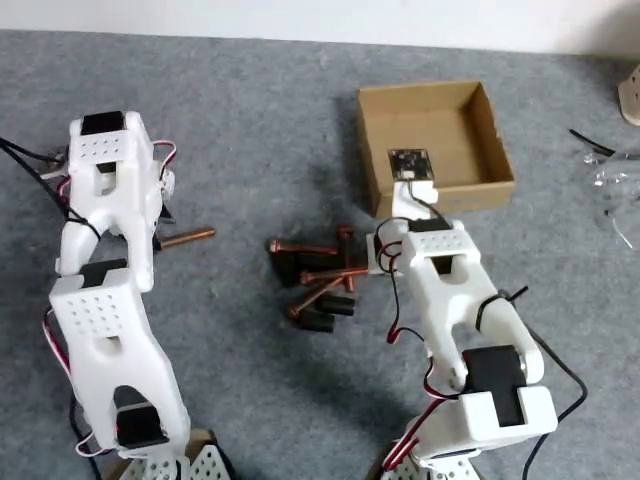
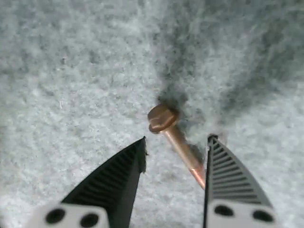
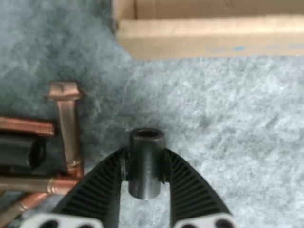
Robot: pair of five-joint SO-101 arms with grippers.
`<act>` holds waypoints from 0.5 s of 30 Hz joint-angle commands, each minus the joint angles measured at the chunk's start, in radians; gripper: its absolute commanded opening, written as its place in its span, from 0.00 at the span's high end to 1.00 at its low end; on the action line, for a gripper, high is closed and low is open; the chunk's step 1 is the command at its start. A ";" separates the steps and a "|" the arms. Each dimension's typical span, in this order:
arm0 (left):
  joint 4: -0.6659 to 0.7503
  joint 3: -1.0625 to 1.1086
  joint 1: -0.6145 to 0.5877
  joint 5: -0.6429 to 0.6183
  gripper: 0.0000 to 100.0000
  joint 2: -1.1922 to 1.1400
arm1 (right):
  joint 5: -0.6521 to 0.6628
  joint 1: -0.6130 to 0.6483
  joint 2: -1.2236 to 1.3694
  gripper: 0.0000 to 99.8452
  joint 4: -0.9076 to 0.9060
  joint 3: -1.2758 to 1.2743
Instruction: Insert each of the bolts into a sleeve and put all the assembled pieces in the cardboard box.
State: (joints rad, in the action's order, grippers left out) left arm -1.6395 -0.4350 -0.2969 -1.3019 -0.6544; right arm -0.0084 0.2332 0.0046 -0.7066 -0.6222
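A copper bolt [image 2: 173, 135] lies on the grey carpet between the fingers of my open left gripper [image 2: 178, 138], its shaft end against one finger. In the high view this bolt [image 1: 190, 238] sticks out to the right from under the left arm. My right gripper [image 3: 145, 153] is shut on a black sleeve [image 3: 146, 166] whose open end points toward the cardboard box [image 3: 209, 38]. Seen from above, the right gripper [image 1: 385, 255] sits just in front of the box [image 1: 435, 145], beside a pile of bolts and sleeves [image 1: 315, 278].
Several loose bolts [image 3: 69, 128] and another black sleeve [image 3: 19, 152] lie close beside the right gripper. Clear plastic bits and wires [image 1: 605, 170] lie at the far right. Open carpet stretches between the two arms.
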 commanded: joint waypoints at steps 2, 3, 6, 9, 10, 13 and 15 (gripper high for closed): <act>0.101 0.108 -0.007 -0.018 0.80 0.013 | 0.009 -0.010 -0.024 1.00 0.027 0.005; 0.143 0.142 -0.010 -0.018 0.80 0.013 | 0.009 -0.010 -0.024 1.00 0.027 0.005; 0.242 0.213 -0.025 -0.018 0.80 0.018 | 0.009 -0.010 -0.024 1.00 0.027 0.005; 0.253 0.222 -0.027 -0.018 0.80 0.018 | 0.009 -0.010 -0.024 1.00 0.027 0.005; 0.253 0.223 -0.025 -0.018 0.80 0.016 | 0.009 -0.010 -0.024 1.00 0.027 0.005; 0.252 0.225 -0.024 -0.018 0.80 0.016 | 0.009 -0.010 -0.024 1.00 0.027 0.005; 0.253 0.225 -0.024 -0.018 0.80 0.016 | 0.009 -0.010 -0.024 1.00 0.027 0.005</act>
State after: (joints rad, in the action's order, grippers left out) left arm -1.4262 -0.2125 -0.3107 -1.3142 -0.6345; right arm -0.0084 0.2332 0.0046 -0.7066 -0.6222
